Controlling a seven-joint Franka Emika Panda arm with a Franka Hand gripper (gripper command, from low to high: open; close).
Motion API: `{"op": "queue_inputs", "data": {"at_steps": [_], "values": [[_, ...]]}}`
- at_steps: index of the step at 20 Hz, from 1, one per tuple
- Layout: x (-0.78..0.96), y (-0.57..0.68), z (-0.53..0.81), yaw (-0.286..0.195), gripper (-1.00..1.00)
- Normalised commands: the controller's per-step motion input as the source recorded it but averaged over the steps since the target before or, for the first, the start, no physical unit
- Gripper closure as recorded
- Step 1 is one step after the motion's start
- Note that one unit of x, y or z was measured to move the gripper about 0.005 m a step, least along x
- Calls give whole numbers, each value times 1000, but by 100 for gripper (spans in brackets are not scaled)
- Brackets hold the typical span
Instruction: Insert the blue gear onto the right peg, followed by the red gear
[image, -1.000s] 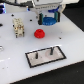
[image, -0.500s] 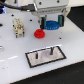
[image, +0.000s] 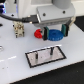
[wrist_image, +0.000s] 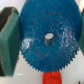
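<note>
**Desk:** Where does the job stand, reading across the exterior view from its left?

**Photographer:** First comes the red gear (image: 37, 34), lying on the white table (image: 12, 60), untouched by the arm. Just beside it, the Panda's gripper (image: 54, 33) has its fingers (wrist_image: 7, 40) clamped on the rim of the blue gear (image: 54, 35), held flat above the table. Nearer the camera sits the grey black-framed plate (image: 46, 55), and the right peg (image: 51, 50) stands bare. So neither gear is on; the blue one is only picked up, and both insertions remain.

**Desk:** Any brand, label or lettering to credit?

**Photographer:** None legible. The wrist view shows only the green finger pads, blue teeth, the hub's centre hole and a sliver of red.
</note>
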Motion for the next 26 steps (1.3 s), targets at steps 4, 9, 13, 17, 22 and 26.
{"op": "queue_inputs", "data": {"at_steps": [4, 9, 13, 17, 22, 26], "values": [[529, -70, -20, 0, 100], [326, -82, -70, 0, 100], [190, -122, -116, 0, 100], [221, -153, -71, 0, 100], [179, -63, -90, 0, 100], [187, -27, 35, 0, 100]]}}
